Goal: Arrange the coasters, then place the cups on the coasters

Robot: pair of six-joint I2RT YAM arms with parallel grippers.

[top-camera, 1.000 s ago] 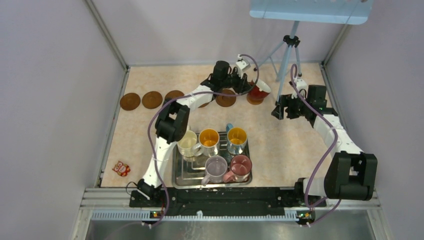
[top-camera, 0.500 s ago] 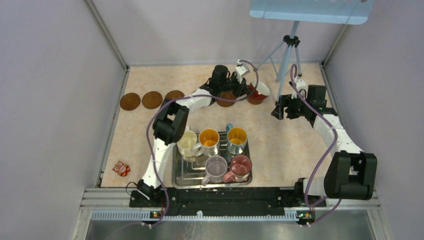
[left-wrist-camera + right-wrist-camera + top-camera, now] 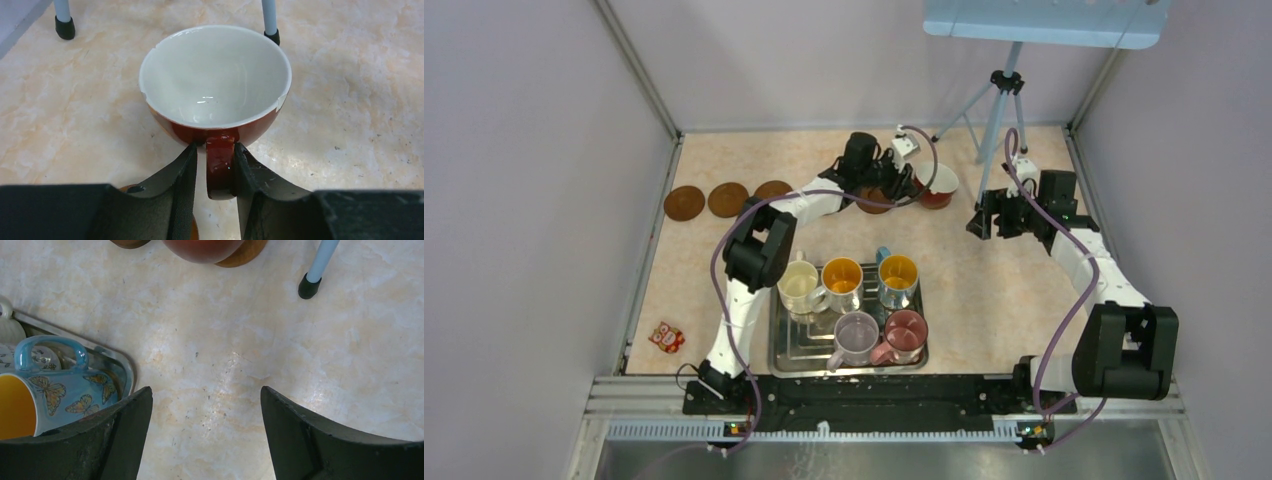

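The wide cup [image 3: 215, 85], white inside and dark red outside, stands at the back of the table [image 3: 938, 184]. A tan coaster [image 3: 247, 252] shows under its edge. My left gripper [image 3: 215, 147] straddles the cup's handle [image 3: 220, 167]. The right finger touches the handle and a narrow gap shows at the left finger. Three dark coasters [image 3: 727, 199] lie in a row at the back left, and another [image 3: 874, 198] lies under my left arm. My right gripper [image 3: 206, 395] hangs open and empty to the cup's right [image 3: 984, 222]. Several cups [image 3: 842, 275] stand in the silver tray [image 3: 789, 355].
A tripod [image 3: 999, 110] stands behind the red cup, with one foot [image 3: 309, 287] close to its right. The blue-handled butterfly mug [image 3: 65, 385] is at the tray's near corner in the right wrist view. A small orange toy [image 3: 665, 337] lies at the front left.
My left arm carried the red cup a little forward and to the left and set it down. Its jaws have eased off the handle. The right arm has not moved.
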